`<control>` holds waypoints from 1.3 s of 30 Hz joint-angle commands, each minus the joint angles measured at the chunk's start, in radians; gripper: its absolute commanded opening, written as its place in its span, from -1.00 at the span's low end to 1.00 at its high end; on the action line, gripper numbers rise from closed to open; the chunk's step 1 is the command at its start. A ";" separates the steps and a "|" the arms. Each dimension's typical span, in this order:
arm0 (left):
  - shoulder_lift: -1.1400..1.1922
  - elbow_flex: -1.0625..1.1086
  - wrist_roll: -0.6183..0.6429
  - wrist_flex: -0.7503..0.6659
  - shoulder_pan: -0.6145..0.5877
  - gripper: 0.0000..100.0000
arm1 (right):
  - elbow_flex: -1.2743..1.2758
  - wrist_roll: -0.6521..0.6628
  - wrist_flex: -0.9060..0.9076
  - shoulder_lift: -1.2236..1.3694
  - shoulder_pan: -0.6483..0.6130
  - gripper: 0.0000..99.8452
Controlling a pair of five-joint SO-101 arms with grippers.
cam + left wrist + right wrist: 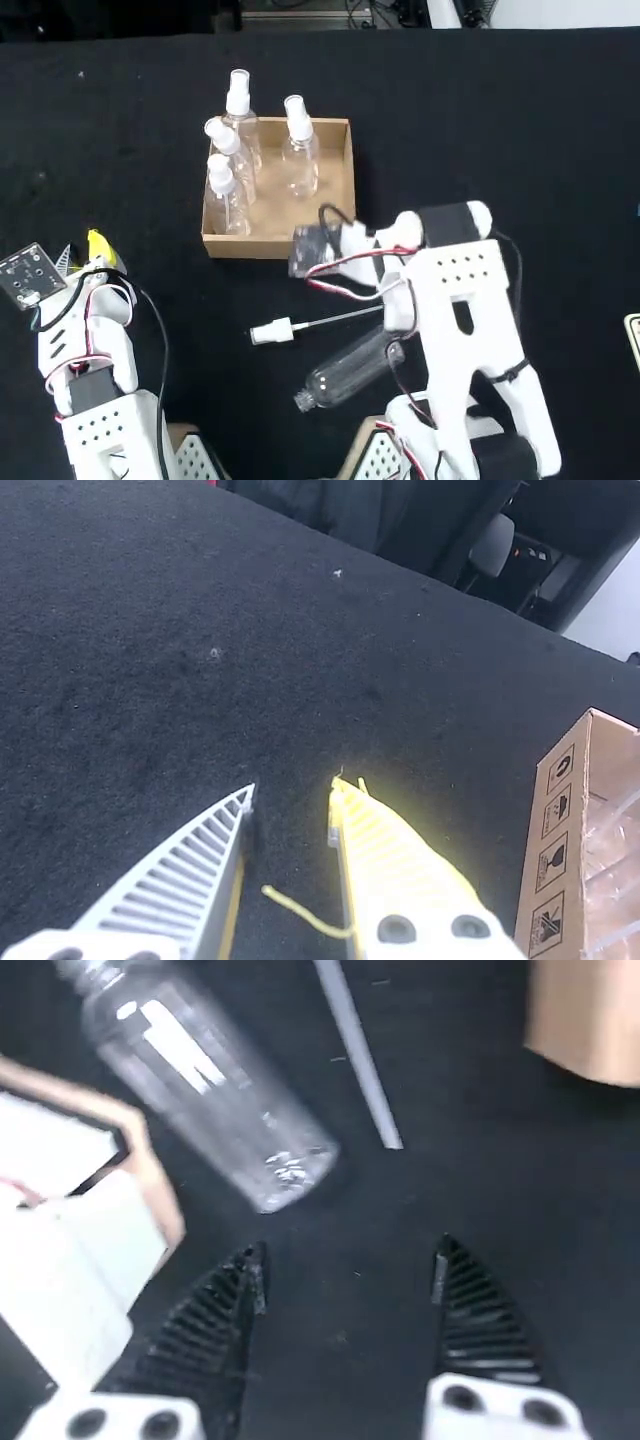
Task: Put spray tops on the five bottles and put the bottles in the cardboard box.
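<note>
- Cardboard box [250,245] — four capped bottles [300,150] stand upright inside, crowded to the far and left walls. The near-right floor is bare, probably room for the last one.
- Fifth bottle [350,370] — uncapped, on its side on the table [520,150], well outside the box, its base end under the right arm.
- Spray top [272,331] — loose between box and bottle, tube trailing toward the right arm.
- Right gripper [350,1250] — jaws part open, holding nothing, just beside the bottle's base.
- Left gripper [290,790] — jaws narrowly parted, empty, over open cloth left of the box.
</note>
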 commanded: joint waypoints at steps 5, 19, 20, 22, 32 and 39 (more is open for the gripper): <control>-0.009 0.022 -0.005 -0.017 0.001 -0.80 | 0.117 0.169 0.018 -0.036 0.000 -0.55; -0.008 0.022 -0.005 -0.017 0.001 -0.80 | 0.248 0.118 -0.052 -0.036 -0.150 -0.55; -0.008 0.022 -0.005 -0.017 0.001 -0.80 | 0.255 0.092 -0.078 -0.036 -0.160 -0.55; -0.008 0.022 -0.005 -0.017 0.001 -0.80 | 0.295 0.058 -0.127 -0.036 -0.193 -0.54; -0.008 0.022 -0.005 -0.017 0.001 -0.80 | 0.473 -0.055 -0.345 -0.042 -0.276 -0.55; -0.009 0.022 -0.005 -0.017 0.001 -0.80 | 0.562 -0.203 -0.485 -0.042 -0.278 -0.57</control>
